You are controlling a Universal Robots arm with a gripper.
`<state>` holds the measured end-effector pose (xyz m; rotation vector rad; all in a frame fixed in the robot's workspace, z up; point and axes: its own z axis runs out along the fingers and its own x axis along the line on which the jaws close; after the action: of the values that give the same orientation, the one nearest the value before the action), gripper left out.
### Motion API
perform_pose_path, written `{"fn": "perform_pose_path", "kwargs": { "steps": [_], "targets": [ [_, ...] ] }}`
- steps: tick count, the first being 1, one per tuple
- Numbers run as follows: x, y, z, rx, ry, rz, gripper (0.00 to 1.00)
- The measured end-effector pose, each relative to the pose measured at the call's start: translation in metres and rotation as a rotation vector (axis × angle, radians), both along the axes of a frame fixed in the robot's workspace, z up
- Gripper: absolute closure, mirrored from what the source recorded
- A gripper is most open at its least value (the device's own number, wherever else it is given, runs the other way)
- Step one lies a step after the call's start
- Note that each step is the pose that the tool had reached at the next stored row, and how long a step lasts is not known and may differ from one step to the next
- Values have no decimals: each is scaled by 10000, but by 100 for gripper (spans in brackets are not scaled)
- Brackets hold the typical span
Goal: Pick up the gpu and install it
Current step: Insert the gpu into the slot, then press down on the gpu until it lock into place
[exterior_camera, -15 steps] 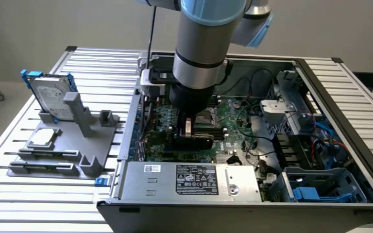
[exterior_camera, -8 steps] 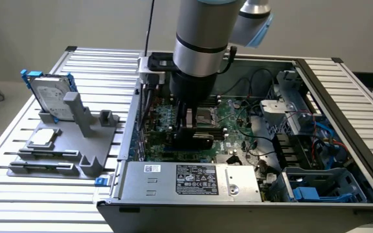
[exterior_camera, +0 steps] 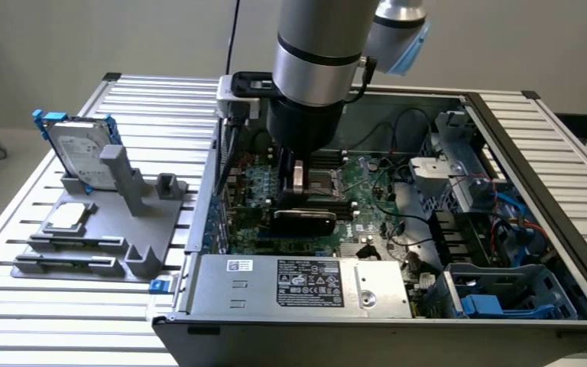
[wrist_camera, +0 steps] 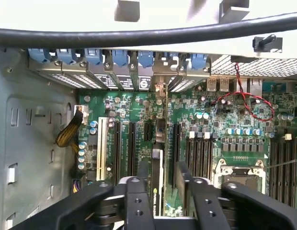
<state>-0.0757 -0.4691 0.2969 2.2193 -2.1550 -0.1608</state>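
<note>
**A:** Inside the open dark metal computer case (exterior_camera: pixel 273 340), where is the gpu?

**B:** The gpu (wrist_camera: pixel 156 201), a thin card with a black shroud and a green board, stands on edge among the long black slots (wrist_camera: pixel 131 143) of the green motherboard (wrist_camera: pixel 211 115). Its far end reaches toward the rear bay (wrist_camera: pixel 119 57) with blue clips. The black gripper (wrist_camera: pixel 163 178) sits right over it.

**A:** Gripped?

**B:** The jaws flank the card closely, but I cannot tell whether they clamp it.

**A:** How far along, then?

**B:** Picking up looks done. The card is in the case, well apart from the grey holder (exterior_camera: pixel 120 252) on the slatted metal table (exterior_camera: pixel 28 329), where the silver hard drive (exterior_camera: pixel 74 145) with blue rails and the small square chip (exterior_camera: pixel 69 216) sit. I cannot tell whether the card is fully seated, so I judge the install unfinished.
</note>
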Motion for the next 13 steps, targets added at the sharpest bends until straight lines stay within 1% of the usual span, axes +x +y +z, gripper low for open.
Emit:
{"fn": "perform_pose_path", "kwargs": {
  "steps": [1,2,3,4,5,6,7,13],
  "targets": [
    [0,0,0,0,0,0,69],
    [0,0,0,0,0,0,69],
    [0,0,0,-1,1,0,81],
    [0,0,1,-1,1,0,81],
    [0,0,1,-2,1,0,87],
    [0,0,1,-2,1,0,87],
    [0,0,1,-2,1,0,89],
    [0,0,1,-1,1,0,89]
  ]
}}
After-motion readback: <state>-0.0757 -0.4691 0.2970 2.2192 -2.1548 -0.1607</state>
